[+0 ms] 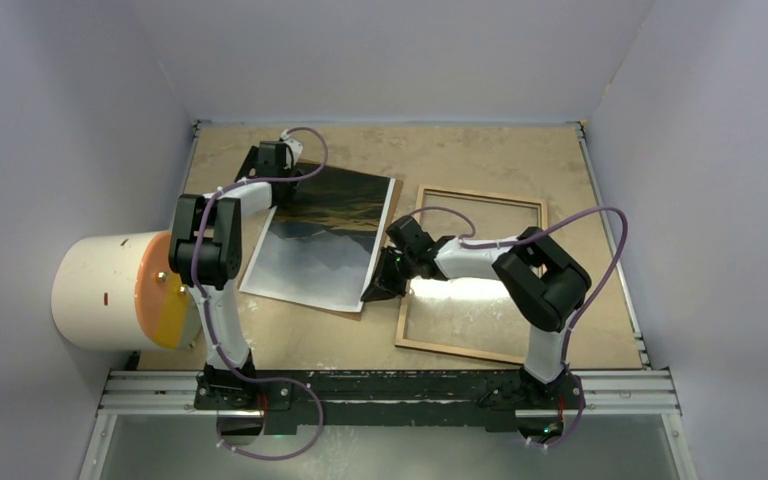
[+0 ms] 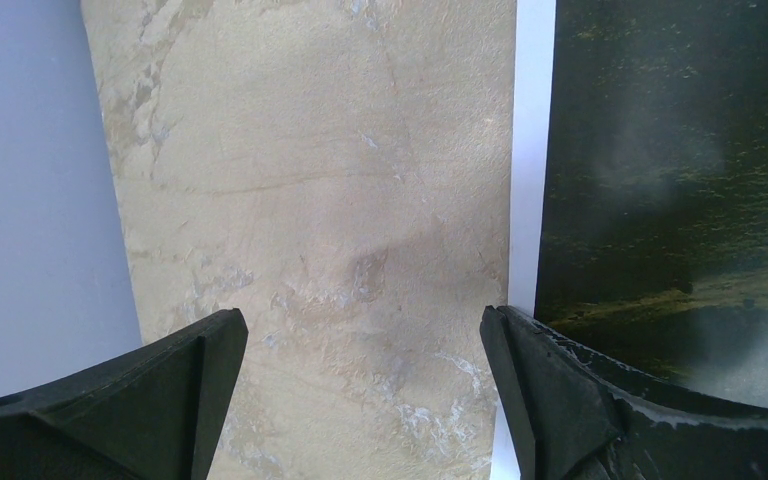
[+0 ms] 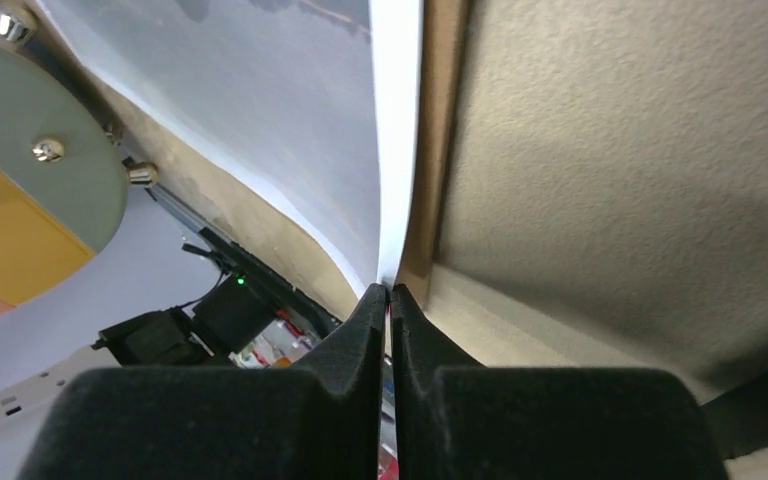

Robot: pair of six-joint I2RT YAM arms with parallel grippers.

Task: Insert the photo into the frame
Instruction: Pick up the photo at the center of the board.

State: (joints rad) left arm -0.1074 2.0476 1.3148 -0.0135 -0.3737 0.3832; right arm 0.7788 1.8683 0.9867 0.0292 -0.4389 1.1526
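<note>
The photo [image 1: 320, 240] lies left of centre on the table, dark end far, on a brown backing board [image 1: 393, 205] that shows along its right edge. The frame [image 1: 482, 194] lies to its right, light wood side up, with a clear, shiny pane inside it. My right gripper [image 1: 372, 292] is shut on the photo's near right corner; in the right wrist view its jaws [image 3: 388, 290] pinch the white edge of the photo [image 3: 290, 130], which curves up off the board [image 3: 442, 130]. My left gripper [image 1: 278, 160] is open at the photo's far left corner; it [image 2: 360, 330] straddles bare table, its right finger over the photo's [image 2: 660, 150] white border.
A white cylinder with an orange disc face [image 1: 110, 290] stands at the left wall beside the left arm. Pale walls close the table on three sides. A metal rail [image 1: 390, 385] carrying the arm bases runs along the near edge.
</note>
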